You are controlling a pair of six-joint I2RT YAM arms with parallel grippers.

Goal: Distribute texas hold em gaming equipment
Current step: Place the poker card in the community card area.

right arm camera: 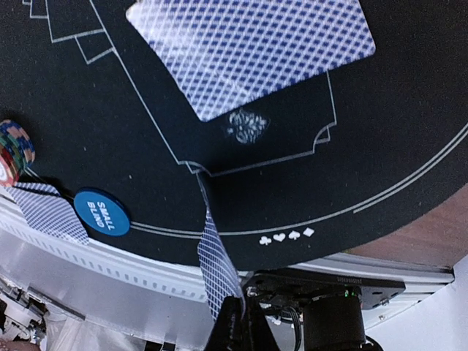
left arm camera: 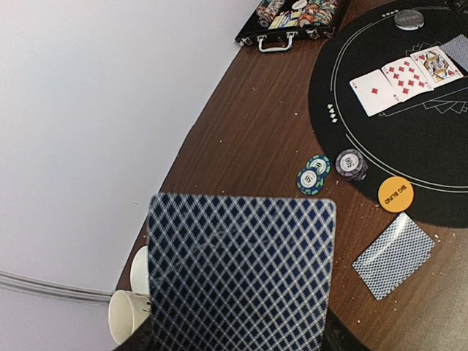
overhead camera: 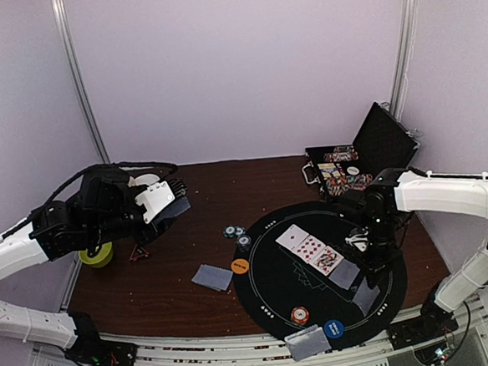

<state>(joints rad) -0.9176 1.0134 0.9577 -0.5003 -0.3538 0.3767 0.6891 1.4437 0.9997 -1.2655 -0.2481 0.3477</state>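
Nearest the arm bases, a face-down near card (overhead camera: 308,343) is being shown lying over the front rim of the round black mat (overhead camera: 265,303). A blue disc (overhead camera: 335,328) is sitting just beside it, and a striped chip stack (overhead camera: 299,316) is resting a little farther in.

Above the mat's right side, an edge-on card (right arm camera: 216,270) is being gripped by the fully closed right end effector (overhead camera: 372,262). Whether the card's far tip is touching the mat cannot be told. Just beyond it, a flat card (right arm camera: 248,51) is lying face down on the mat. Three face-up cards (overhead camera: 310,248) are being displayed in a row at the centre.

Over the left side of the counter (overhead camera: 152,302), well apart from the mat, a raised deck of cards is being held by the left end effector (overhead camera: 169,207). The deck's patterned back is filling the wrist view, and the jaws are showing at both sides of it.

On the bare wood, a loose card (overhead camera: 212,277) is lying face down near the mat. An orange disc (overhead camera: 240,266) is sitting on the mat's left rim, with a few chips (overhead camera: 237,233) just beyond it. An open case (overhead camera: 356,163) of chips is standing at the far right.
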